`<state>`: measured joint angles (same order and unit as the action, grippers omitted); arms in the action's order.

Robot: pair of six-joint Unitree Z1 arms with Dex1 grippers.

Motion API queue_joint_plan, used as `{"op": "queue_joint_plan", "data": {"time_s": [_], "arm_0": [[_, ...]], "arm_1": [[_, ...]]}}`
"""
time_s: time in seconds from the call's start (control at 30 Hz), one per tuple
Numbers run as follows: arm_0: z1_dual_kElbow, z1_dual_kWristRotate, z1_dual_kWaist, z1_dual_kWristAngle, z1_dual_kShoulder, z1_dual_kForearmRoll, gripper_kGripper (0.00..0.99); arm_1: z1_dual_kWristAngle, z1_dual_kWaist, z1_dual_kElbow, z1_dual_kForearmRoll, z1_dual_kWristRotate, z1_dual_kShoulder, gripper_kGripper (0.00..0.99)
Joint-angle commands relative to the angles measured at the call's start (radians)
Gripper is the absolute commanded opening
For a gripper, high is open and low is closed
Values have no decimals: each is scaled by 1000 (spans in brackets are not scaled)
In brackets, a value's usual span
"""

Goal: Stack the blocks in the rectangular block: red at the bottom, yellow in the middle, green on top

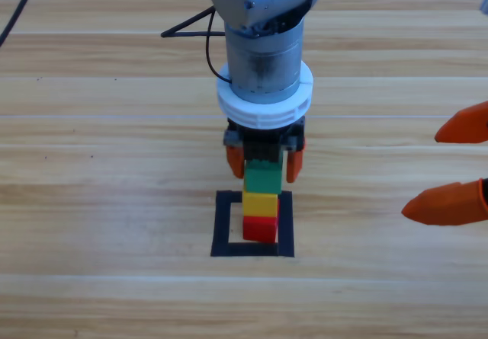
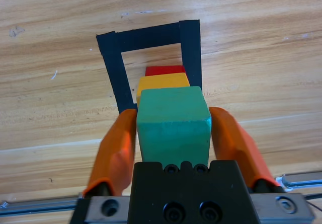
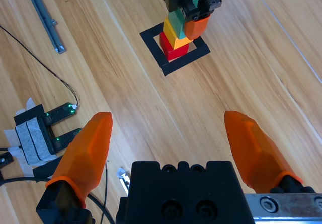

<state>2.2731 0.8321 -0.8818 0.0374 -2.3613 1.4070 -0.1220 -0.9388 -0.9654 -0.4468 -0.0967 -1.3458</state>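
Observation:
Inside the black tape rectangle (image 1: 223, 225) stands a stack: the red cube (image 1: 260, 228) at the bottom, the yellow cube (image 1: 261, 203) on it, the teal-green cube (image 1: 264, 177) on top. My left gripper (image 1: 264, 164) reaches down from the picture's top and is slightly open around the green cube (image 2: 173, 126), one orange jaw at each side. Beyond the green cube, the left wrist view shows the yellow cube (image 2: 161, 82), the red cube (image 2: 165, 70) and the tape (image 2: 148, 36). My right gripper (image 1: 422, 173) waits open at the right edge, well away from the stack (image 3: 173, 38).
A black cable (image 1: 187, 28) lies behind the left arm. The right wrist view shows a metal rail (image 3: 44, 15) and a small black device with green lights (image 3: 55, 128) with its wires, off to one side of the stack.

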Motion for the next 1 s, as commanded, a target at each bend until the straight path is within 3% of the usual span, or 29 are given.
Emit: {"op": "queue_joint_plan", "data": {"time_s": [0.03, 0.33, 0.47, 0.63, 0.67, 0.8, 0.87, 1.0], "arm_0": [[-14, 4, -19, 18, -42, 7, 982], [-14, 5, -19, 21, -1, 7, 982], [-29, 13, -19, 44, 152, 7, 982], [-129, 28, -29, 142, 399, 3, 982], [-205, 30, -37, 159, 453, -23, 982], [-814, -85, -115, 190, 789, -546, 989], [-915, -111, -161, 203, 801, -611, 990], [-902, -159, -299, 277, 728, -657, 990]], "arm_1": [[-8, 28, -12, -23, -8, -56, 986], [-8, 28, -26, -43, -8, -64, 986], [-8, 28, -41, -58, -8, -79, 986], [-7, 28, -53, -78, -9, -76, 986], [-8, 28, -53, -79, -8, -73, 986], [-19, 28, -55, -79, -8, -73, 986], [-19, 28, -55, -79, -8, -75, 986], [-19, 28, -55, -82, -8, -76, 986]]}}
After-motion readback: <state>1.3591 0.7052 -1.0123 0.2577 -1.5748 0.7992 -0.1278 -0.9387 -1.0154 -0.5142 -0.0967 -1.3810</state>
